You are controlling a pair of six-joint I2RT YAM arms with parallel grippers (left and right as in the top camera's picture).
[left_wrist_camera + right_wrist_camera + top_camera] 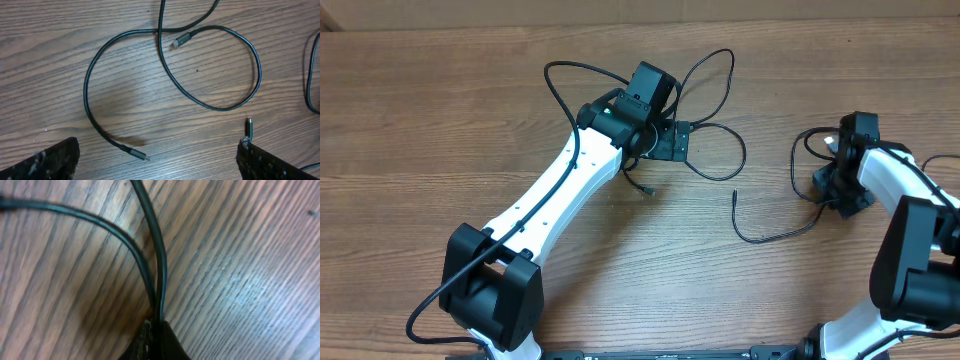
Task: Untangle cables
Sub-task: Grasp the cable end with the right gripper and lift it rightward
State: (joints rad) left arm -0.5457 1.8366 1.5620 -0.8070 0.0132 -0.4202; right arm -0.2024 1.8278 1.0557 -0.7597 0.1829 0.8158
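Note:
Thin black cables lie in loose loops on the wooden table. In the overhead view one cable (715, 120) loops around my left gripper (670, 142), with a plug end (642, 187) just below it. The left wrist view shows the loops (165, 75) lying flat, a silvery plug (140, 154) between the fingers, and a second plug (181, 40) farther off. My left gripper (157, 150) is open and empty above them. My right gripper (838, 187) is shut on another cable (775, 235), whose free end lies at mid-table. Two strands (150, 265) run into its jaws (157, 327).
A third small plug (248, 127) stands close to the left gripper's right finger. Thicker black wires run along both arms (470, 270). The wooden table (420, 120) extends to the left and front of the arms.

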